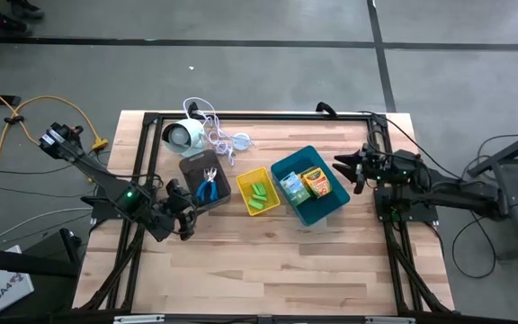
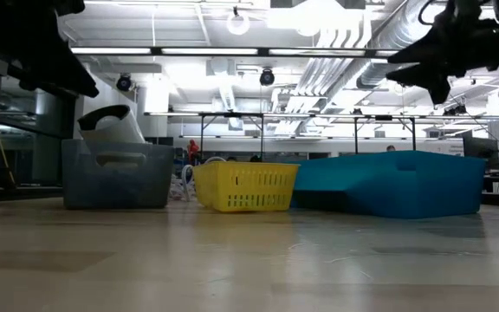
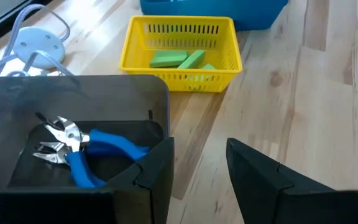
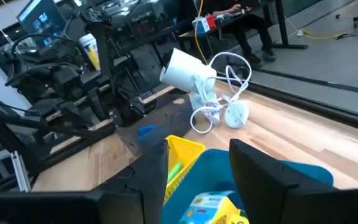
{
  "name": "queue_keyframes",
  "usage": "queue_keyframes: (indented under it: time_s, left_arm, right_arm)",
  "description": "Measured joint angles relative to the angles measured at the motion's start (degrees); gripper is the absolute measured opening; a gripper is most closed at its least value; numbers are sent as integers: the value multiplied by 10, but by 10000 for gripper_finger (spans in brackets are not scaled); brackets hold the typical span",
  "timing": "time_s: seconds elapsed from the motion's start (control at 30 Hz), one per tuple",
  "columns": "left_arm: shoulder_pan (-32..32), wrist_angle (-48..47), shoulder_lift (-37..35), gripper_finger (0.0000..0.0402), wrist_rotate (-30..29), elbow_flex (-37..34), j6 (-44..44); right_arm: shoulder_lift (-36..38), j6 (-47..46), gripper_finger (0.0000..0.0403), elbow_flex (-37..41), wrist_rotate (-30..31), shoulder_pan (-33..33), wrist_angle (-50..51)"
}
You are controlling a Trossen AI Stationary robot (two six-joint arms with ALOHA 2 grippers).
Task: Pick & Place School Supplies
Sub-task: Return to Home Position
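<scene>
- The left hand (image 3: pixel 199 144) is held spread, empty, beside the grey tray (image 1: pixel 192 171).
- The right hand (image 4: pixel 199 144) is held spread, empty, near the blue tray (image 1: pixel 322 209).
- Green erasers (image 3: pixel 178 59) are seen inside the yellow tray (image 3: pixel 179 78).

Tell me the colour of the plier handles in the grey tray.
Blue. The pliers show best in the left wrist view.

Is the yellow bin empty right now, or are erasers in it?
Not empty: several green erasers lie inside the yellow bin, visible through its open top.
</scene>
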State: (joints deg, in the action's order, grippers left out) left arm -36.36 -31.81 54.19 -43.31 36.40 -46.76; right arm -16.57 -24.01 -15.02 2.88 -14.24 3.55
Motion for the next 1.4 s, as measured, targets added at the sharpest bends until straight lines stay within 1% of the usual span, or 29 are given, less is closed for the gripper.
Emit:
queue_keyframes:
  time_s: [0.13,0.27,0.43,0.6,0.8,0.97,1.07,1.17,1.27,1.4]
  left_arm:
    - [0,13,0,141,-1,-8,-1]
    - [0,17,0,141,-1,-8,0]
    - [0,23,0,141,-1,-8,4]
    - [0,23,0,141,-1,-8,4]
    - [0,23,0,141,-1,-8,4]
    - [0,23,0,141,-1,-8,4]
    - [0,23,0,141,-1,-8,5]
    - [0,23,0,141,-1,-8,5]
    - [0,23,0,141,0,-8,5]
    - [0,23,0,141,0,-8,5]
  right_arm:
    - [29,-1,161,31,0,0,-10]
    - [48,-2,161,60,-9,0,-43]
    - [58,-3,161,102,-35,0,-107]
    - [60,-12,161,124,-28,0,-120]
    - [59,-13,161,140,-28,0,-121]
    - [60,-10,161,145,-7,0,-111]
    - [59,5,161,145,-12,0,-109]
    - [59,12,161,145,-13,0,-88]
    - [59,9,161,145,2,0,-55]
    - [58,16,161,145,7,0,-54]
